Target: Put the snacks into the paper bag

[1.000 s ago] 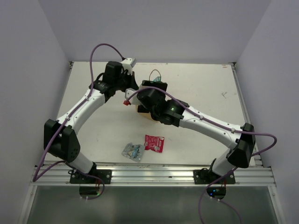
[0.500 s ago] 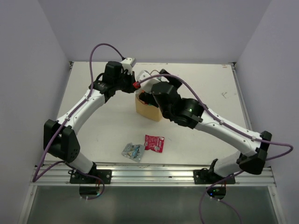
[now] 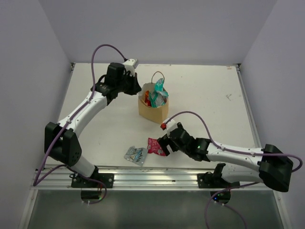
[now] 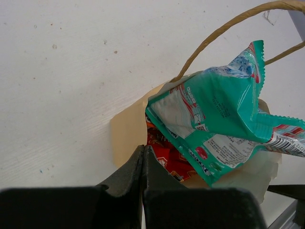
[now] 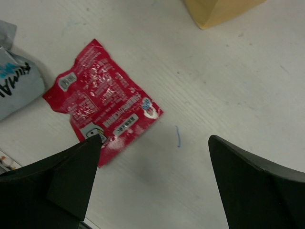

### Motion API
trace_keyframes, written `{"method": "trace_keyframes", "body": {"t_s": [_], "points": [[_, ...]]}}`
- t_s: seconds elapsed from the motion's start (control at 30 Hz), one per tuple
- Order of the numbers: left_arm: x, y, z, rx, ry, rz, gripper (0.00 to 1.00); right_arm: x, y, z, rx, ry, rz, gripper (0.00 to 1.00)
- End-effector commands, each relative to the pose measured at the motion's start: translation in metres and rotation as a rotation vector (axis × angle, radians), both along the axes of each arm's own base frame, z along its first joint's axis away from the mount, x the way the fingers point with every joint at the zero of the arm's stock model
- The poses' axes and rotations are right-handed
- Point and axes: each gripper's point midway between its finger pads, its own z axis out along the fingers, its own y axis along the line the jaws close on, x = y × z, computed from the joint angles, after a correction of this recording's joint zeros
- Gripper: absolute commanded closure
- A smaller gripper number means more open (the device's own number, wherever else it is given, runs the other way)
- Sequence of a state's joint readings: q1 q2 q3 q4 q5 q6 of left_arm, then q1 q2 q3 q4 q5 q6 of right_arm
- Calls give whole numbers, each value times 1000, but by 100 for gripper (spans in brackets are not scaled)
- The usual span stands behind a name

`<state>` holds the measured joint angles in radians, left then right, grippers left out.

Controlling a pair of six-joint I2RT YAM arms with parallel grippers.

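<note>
Holding at the far middle of the desk [image 3: 209, 90], the left gripper [image 3: 137, 89] has not moved over the last second. Its fingers [image 4: 128, 174] are pressed together and look pinched on the left rim of the paper bag [image 3: 151, 110], which stands upright just beside it. What has changed is the bag's mouth. Half a second ago the right arm covered it; now a teal packet [image 3: 157, 94] stands tilted out of it, half inside.

Along the near edge, a silver packet [image 3: 136, 154] and a small red packet [image 3: 155, 145] lie flat, just beside each other, in the same spots as before. The right gripper [image 3: 165, 146] has swung back from the bag and now hangs low over the red packet's right end with its fingers spread wide and nothing between them. By my reading the teal packet has just been dropped off, and the red one is next, with the silver one after it.

The left wrist view shows what the overhead one cannot: more red wrapping [image 4: 164, 152] lies under the teal packet [image 4: 214, 114], inside the bag [image 4: 126, 131], though how many packets that is I cannot tell. The right wrist view shows the open gripper [image 5: 152, 179] not touching the red packet [image 5: 102, 109], the silver one [image 5: 16, 88] at the left border, and a corner of the bag [image 5: 219, 12].
</note>
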<state>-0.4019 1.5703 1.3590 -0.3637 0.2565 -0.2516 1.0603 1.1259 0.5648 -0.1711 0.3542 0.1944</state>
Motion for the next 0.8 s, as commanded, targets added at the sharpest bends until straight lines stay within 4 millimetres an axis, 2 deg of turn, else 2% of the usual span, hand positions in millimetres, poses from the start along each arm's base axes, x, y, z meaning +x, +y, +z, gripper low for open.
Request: {"method": "trace_keyframes", "body": {"t_s": [0.0, 0.03, 0.17, 0.3, 0.43, 0.53, 0.57, 0.67, 0.73, 0.77], "points": [[-1, -2, 15, -28, -46, 6, 100, 3, 66, 22, 339, 10, 49, 1], [-1, -2, 13, -28, -43, 7, 100, 0, 67, 11, 333, 30, 57, 1], [0, -1, 11, -23, -36, 9, 100, -1, 86, -1, 400, 51, 86, 1], [1, -2, 8, -20, -27, 11, 100, -3, 100, -21, 355, 109, 120, 2], [2, -1, 6, -14, -25, 18, 100, -6, 98, -37, 325, 141, 115, 3], [1, -1, 6, -9, -25, 15, 100, -10, 91, -47, 288, 170, 100, 21], [1, 0, 5, -7, -24, 16, 100, -8, 87, -48, 280, 165, 81, 32], [1, 0, 6, -8, -26, 16, 100, -9, 81, -50, 253, 165, 68, 44], [2, -1, 6, -8, -26, 15, 100, -12, 76, -54, 209, 180, 76, 44], [2, 0, 6, -8, -26, 16, 100, -17, 73, -58, 177, 203, 88, 41]]}}
